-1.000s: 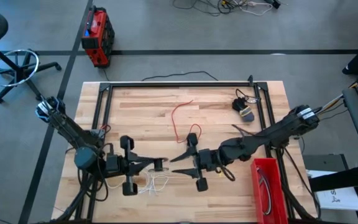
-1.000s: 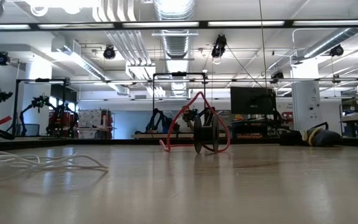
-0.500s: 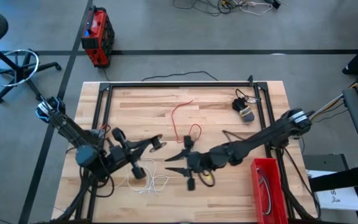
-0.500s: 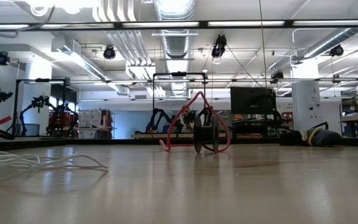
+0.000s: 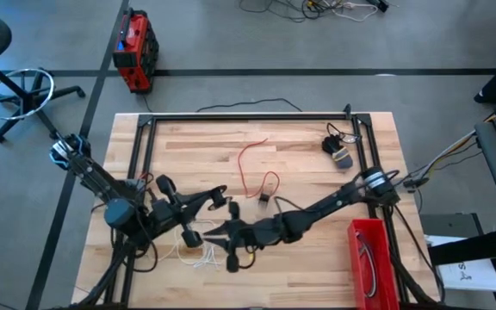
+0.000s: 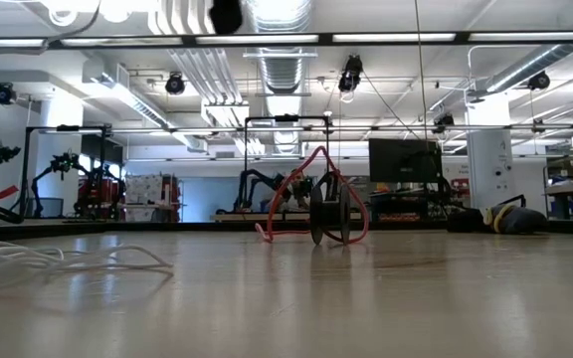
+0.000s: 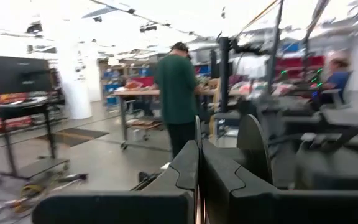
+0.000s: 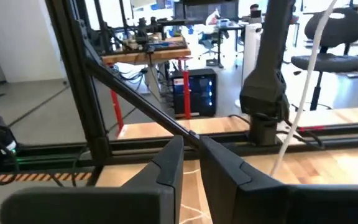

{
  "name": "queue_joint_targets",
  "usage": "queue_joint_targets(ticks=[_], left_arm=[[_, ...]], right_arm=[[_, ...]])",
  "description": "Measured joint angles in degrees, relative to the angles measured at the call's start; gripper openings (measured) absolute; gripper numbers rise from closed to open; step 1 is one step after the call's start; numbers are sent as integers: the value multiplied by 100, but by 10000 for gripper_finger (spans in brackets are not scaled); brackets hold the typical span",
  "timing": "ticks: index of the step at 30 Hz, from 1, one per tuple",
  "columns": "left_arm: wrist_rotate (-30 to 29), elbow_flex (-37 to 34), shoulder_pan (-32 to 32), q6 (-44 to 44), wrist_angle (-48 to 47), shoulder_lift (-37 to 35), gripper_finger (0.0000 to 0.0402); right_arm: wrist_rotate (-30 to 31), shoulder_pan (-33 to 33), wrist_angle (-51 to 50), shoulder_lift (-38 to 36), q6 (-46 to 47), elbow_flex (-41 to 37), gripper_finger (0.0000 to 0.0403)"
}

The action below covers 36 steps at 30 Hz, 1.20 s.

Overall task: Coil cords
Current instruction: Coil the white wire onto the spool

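The left gripper holds a black spool; the right gripper's fingers are slightly apart, nothing seen between them. Left gripper [image 5: 223, 201] is raised near the front left; right gripper [image 5: 216, 234] has been extended leftward since a second ago, over the white cord [image 5: 198, 256], a loose tangle by the front edge. The red cord [image 5: 250, 164] loops mid-table; bare planked wood [image 5: 188, 146] is left open behind.
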Motion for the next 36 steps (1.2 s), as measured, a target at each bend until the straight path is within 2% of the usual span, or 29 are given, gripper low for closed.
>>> queue_joint_targets(ticks=[5,10,16,19,23,25,28,32,36], left_arm=[[379,84,-185,19,-3,-147,0],[628,86,-386,19,2,-303,0],[634,82,-714,129,75,-315,0],[694,82,-887,142,110,-319,0],[1033,91,-1065,161,110,-319,0],[1092,95,-1123,235,122,-319,0],[1083,93,-1161,325,144,-319,0],[1079,91,-1184,327,142,-319,0],[1079,83,-1186,365,137,-319,0]], right_arm=[[-8,-14,29,349,-27,537,36],[-60,-18,-84,562,591,840,32],[-299,55,-1199,528,497,1176,36],[-167,148,-1583,604,415,1346,56],[334,229,-1623,770,423,1467,104],[772,237,-1630,868,652,1507,130],[853,217,-1630,970,963,1559,158],[742,184,-1459,1044,1110,1583,168],[733,170,-1420,1045,1113,1583,150]])
